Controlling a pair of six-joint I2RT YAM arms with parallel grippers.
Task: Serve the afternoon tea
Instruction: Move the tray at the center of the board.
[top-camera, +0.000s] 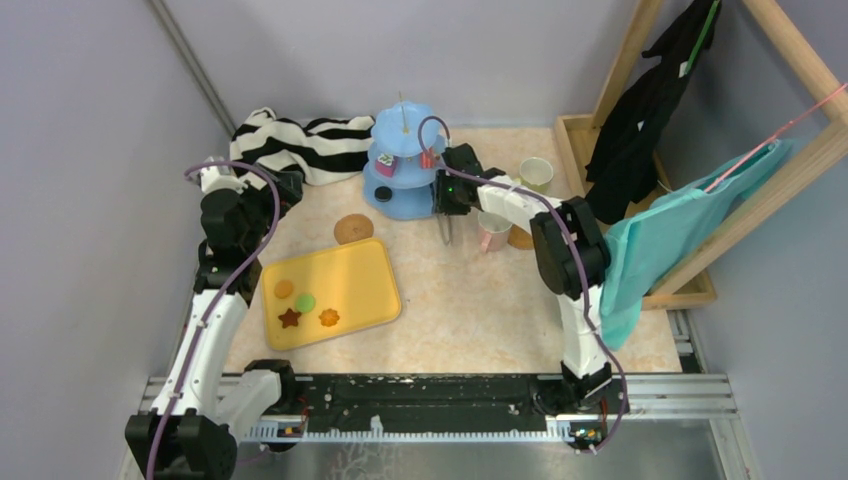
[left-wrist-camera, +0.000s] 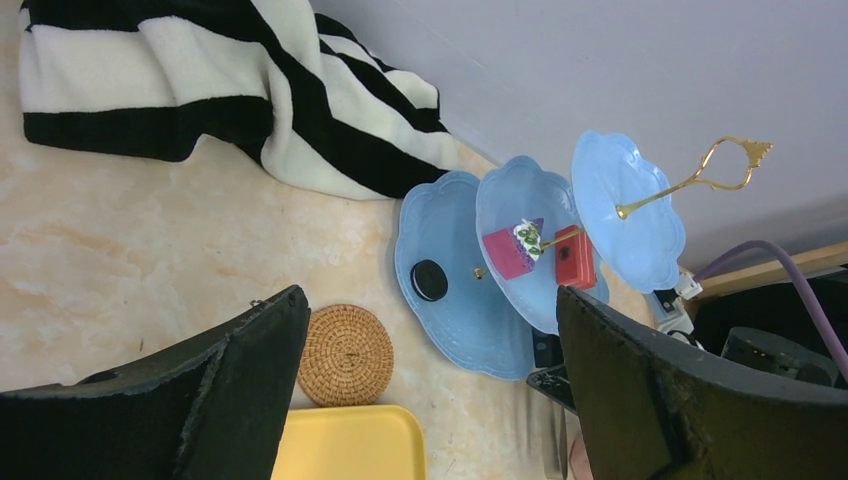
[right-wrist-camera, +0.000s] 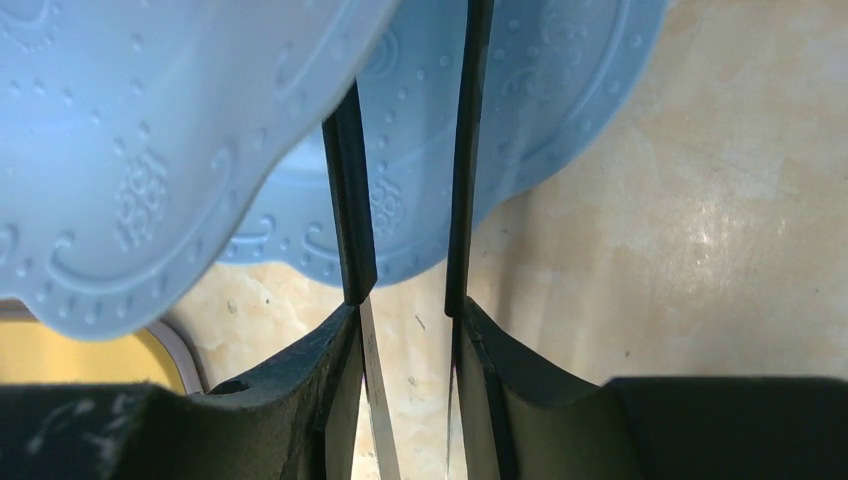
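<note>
The light-blue three-tier stand (top-camera: 405, 165) stands at the back centre, with a pink cake slice (left-wrist-camera: 508, 252) and a red one (left-wrist-camera: 574, 257) on its middle tier and a black cookie (left-wrist-camera: 429, 280) on the bottom tier. My right gripper (top-camera: 447, 208) is beside the stand's right edge, closing on black-tipped metal tongs (right-wrist-camera: 352, 220) whose tips reach under the tier rims. My left gripper (top-camera: 290, 185) is open and empty, up at the left. One cork coaster (top-camera: 353, 228) lies bare; the pink-handled cup (top-camera: 492, 230) stands by the other (top-camera: 520, 238). The yellow-green cup (top-camera: 536, 174) is behind.
A yellow tray (top-camera: 360, 275) at front left holds several small cookies (top-camera: 305, 300). The striped cloth (top-camera: 300, 145) lies at the back left. A wooden rack (top-camera: 690, 150) with black and teal garments stands along the right side.
</note>
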